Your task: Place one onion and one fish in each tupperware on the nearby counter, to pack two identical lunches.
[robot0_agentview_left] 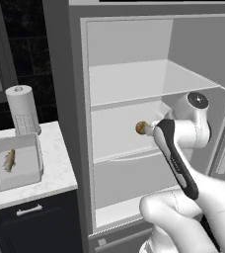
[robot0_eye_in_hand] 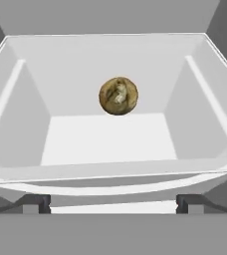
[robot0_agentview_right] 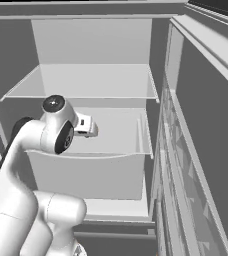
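Meanwhile the fish lies lengthwise along its tupperware; jaws spread wide, empty.

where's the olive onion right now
The onion sits inside the open fridge, on the clear shelf above the white drawer, straight ahead of the open gripper; in the left base view it shows just left of the arm.

Onion ahead of my fingers: dull olive-tan skin, mottled, rough-looking, matt. Fridge drawer below it reads as smooth pale plastic, slight sheen on the front lip. Shelf above looks like thin clear glass or plastic, glossy edge. Counter is white marble-look, grey veining, polished. Tupperware pale-grey matt plastic; fish in it silvery-tan. Paper towel roll white, soft matt. Cabinet handle brushed silver metal.
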{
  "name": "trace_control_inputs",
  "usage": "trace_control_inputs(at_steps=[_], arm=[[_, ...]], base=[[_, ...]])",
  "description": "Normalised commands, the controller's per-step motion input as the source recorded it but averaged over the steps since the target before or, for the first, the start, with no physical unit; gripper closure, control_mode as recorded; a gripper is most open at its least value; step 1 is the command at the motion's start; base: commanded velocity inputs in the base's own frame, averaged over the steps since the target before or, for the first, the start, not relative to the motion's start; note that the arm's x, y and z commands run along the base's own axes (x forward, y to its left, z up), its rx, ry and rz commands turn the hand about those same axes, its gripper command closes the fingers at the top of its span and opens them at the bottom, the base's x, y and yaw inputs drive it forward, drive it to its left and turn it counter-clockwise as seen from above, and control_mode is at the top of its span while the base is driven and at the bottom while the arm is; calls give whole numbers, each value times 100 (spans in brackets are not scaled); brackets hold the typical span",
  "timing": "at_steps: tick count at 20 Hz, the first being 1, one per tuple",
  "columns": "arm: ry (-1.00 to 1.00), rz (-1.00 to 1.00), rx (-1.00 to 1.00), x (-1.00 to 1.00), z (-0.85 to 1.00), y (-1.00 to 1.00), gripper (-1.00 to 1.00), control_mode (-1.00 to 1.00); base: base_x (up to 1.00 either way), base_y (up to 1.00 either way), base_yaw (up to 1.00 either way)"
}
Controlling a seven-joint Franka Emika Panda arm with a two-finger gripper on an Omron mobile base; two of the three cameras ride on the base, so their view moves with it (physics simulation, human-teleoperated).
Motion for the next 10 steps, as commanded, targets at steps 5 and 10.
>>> trace_control_inputs(at_steps=[5,10], arm=[[0,6,0,78,-34,-3,-100,-100],[-8,6,0,61,-45,0,-100,-100]], base=[[0,0,0],[0,0,0]])
